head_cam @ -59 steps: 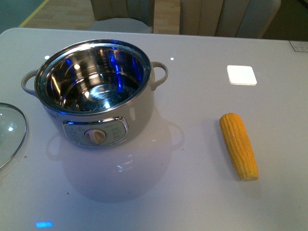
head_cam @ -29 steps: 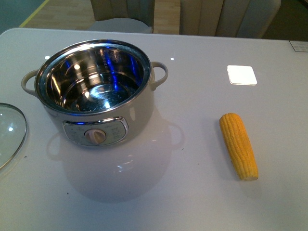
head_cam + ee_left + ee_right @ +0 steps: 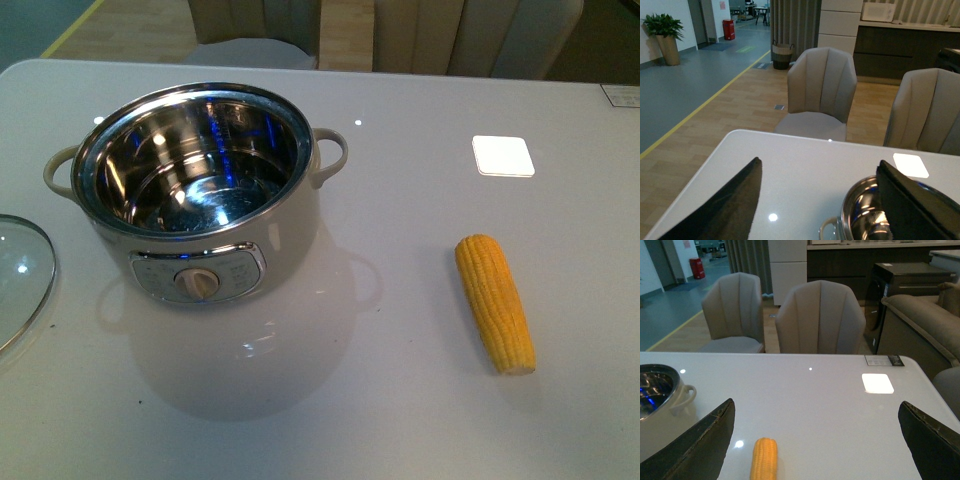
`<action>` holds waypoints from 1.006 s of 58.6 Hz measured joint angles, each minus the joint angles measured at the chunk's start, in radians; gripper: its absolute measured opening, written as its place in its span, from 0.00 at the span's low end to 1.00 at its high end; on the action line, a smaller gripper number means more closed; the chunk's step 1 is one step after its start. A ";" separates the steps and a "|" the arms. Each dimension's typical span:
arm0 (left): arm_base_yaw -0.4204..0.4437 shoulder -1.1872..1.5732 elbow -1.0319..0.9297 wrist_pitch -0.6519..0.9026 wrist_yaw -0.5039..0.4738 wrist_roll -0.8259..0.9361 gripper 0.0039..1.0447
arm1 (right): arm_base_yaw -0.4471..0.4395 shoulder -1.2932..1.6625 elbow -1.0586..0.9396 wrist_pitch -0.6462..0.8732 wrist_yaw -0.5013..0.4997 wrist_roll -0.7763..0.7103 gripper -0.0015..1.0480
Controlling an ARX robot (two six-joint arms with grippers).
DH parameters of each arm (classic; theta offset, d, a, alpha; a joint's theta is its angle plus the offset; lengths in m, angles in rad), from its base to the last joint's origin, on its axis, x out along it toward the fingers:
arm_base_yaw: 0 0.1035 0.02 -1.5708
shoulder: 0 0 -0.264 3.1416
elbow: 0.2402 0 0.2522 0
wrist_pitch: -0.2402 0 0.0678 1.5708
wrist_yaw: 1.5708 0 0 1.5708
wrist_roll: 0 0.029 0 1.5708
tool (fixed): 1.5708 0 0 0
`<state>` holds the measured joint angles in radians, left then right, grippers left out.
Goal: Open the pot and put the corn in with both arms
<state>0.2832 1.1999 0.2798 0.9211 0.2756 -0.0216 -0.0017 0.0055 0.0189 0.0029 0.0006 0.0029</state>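
The cream-white pot [image 3: 215, 215] stands uncovered on the left of the table, its shiny steel inside empty. Its glass lid [image 3: 22, 275] lies flat at the left edge of the front view. The yellow corn [image 3: 495, 302] lies on the table to the right of the pot. No arm shows in the front view. In the left wrist view my left gripper [image 3: 820, 200] is open above the table, with the pot [image 3: 860, 217] beside its right finger. In the right wrist view my right gripper [image 3: 817, 440] is open, and the corn [image 3: 763, 460] lies between its fingers, nearer the left one.
A white square pad [image 3: 502, 155] lies at the back right of the table [image 3: 400, 380]. Beige chairs [image 3: 819, 320] stand behind the table's far edge. A dark label [image 3: 881, 360] sits near the back right corner.
The blue reflections inside the pot have shifted and the blue light spot at the table's front has vanished. The pot, lid and corn have barely moved in the picture.
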 joint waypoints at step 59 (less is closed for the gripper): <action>-0.281 -0.706 -0.266 -0.433 -0.276 0.014 0.03 | 0.000 0.000 0.000 0.000 0.000 0.000 0.92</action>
<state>0.0025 0.4938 0.0135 0.4881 -0.0002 -0.0078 -0.0017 0.0055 0.0193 0.0029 0.0002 0.0029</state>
